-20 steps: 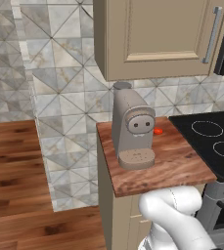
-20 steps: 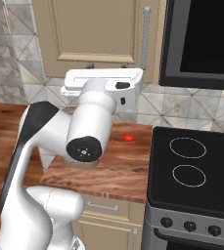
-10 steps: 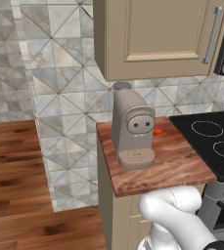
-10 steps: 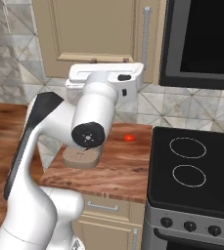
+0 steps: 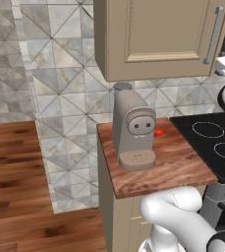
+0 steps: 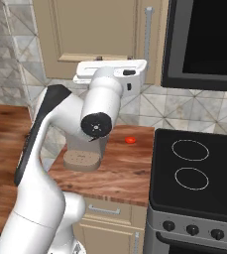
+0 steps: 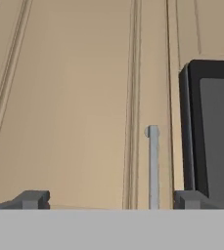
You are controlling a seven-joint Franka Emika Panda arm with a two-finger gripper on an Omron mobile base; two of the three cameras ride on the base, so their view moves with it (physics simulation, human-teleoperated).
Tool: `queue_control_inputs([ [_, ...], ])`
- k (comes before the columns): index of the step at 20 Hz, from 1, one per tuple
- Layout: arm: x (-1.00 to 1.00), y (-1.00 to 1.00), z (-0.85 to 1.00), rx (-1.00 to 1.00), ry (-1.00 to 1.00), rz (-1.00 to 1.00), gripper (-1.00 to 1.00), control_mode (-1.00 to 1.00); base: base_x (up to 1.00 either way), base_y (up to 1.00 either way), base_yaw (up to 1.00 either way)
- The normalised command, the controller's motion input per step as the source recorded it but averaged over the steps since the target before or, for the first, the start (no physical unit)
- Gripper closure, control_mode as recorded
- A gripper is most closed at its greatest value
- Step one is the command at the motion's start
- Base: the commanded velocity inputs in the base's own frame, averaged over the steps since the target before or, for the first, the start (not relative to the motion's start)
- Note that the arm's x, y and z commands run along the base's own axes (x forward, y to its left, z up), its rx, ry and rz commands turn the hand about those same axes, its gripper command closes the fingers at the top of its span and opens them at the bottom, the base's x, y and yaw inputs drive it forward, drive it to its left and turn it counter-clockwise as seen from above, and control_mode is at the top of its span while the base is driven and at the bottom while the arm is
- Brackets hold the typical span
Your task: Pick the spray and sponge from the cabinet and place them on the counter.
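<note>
The cabinet (image 5: 158,37) hangs on the wall above the worktop (image 5: 155,160), and its door is closed, so the spray and the sponge cannot be seen. In the hand view the door (image 7: 69,102) spreads flat ahead of the gripper (image 7: 111,199), with its grey bar handle (image 7: 153,166) standing upright between the two fingers (image 7: 33,199), nearer the one at the right of that view. The fingers stand wide apart and hold nothing; how close they are to the door cannot be told.

In the right base view the white hand (image 6: 112,72) is raised in front of the cabinet (image 6: 95,34), just left of the handle (image 6: 147,34) and level with its lower end; the fingers themselves are hidden behind the hand and the arm, except for their tips, which just show above the hand's top edge. In the left base view the hand is cut off by the right edge, just beside the handle (image 5: 213,34).

On the worktop (image 6: 115,171) stands a big grey coffee machine (image 5: 132,130), largely hidden by the arm in the right base view, and a small red-orange thing (image 6: 130,140) lies behind it near the wall. A black stovetop (image 6: 197,173) adjoins the worktop, and a dark appliance (image 7: 211,132) hangs beside the cabinet.
</note>
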Motion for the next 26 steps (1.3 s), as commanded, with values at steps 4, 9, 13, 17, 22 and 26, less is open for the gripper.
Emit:
queue_control_inputs([
  [4, 0.33, -0.08, -0.09, -0.03, 0.00, -0.01, -1.00, -1.00, 0.00, 0.00, 0.00],
  [9, 0.28, -0.15, -0.04, -0.04, 0.00, -0.02, -1.00, -1.00, 0.00, 0.00, 0.00],
  [13, 0.29, -0.15, 0.00, -0.03, 0.00, -0.02, -1.00, -1.00, 0.00, 0.00, 0.00],
  [17, 0.32, -0.07, 0.00, -0.02, 0.00, -0.01, -1.00, -1.00, 0.00, 0.00, 0.00],
  [22, 0.33, -0.01, 0.00, 0.00, 0.00, 0.00, -1.00, -1.00, 0.00, 0.00, 0.00],
  [26, 0.29, -0.04, 0.00, 0.00, 0.00, 0.00, -1.00, -1.00, 0.00, 0.00, 0.00],
])
